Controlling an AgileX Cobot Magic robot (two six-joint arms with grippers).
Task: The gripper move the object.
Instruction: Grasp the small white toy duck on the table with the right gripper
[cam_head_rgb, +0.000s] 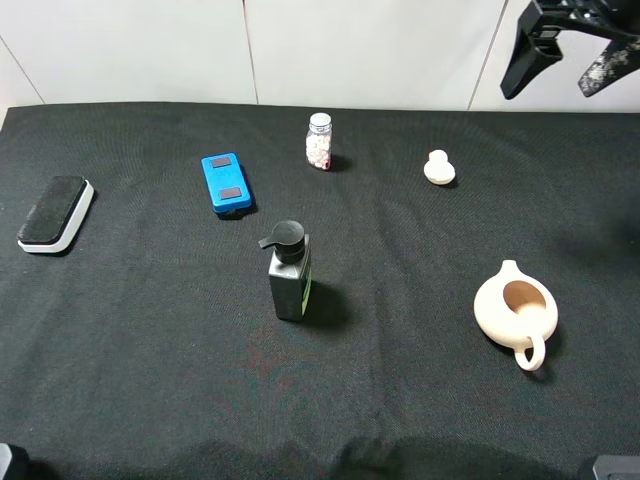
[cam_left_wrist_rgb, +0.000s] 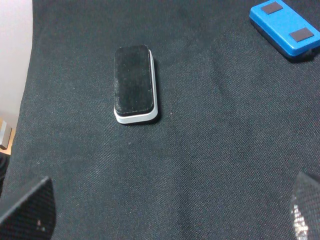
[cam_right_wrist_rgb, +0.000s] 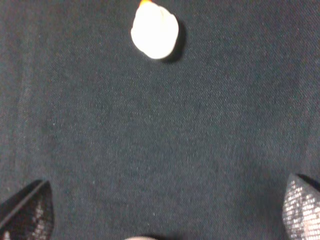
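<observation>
Right gripper (cam_head_rgb: 562, 62) wide open, empty, well apart from teapot lid (cam_head_rgb: 439, 168). Risk: small round knob (cam_head_rgb: 437, 157), so an off-centre close pops it out or skids it across the cloth (cam_head_rgb: 150, 380).

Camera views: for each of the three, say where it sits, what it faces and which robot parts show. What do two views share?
Exterior high: mounted high, looking down at the table; the open right gripper shows at far right.
Left wrist: on the left arm, looking down at the eraser; the open left gripper shows by its tips.
Right wrist: on the right arm, looking down at the lid; its fingertips show.
Shared: exterior high and right wrist both show the lid.
</observation>
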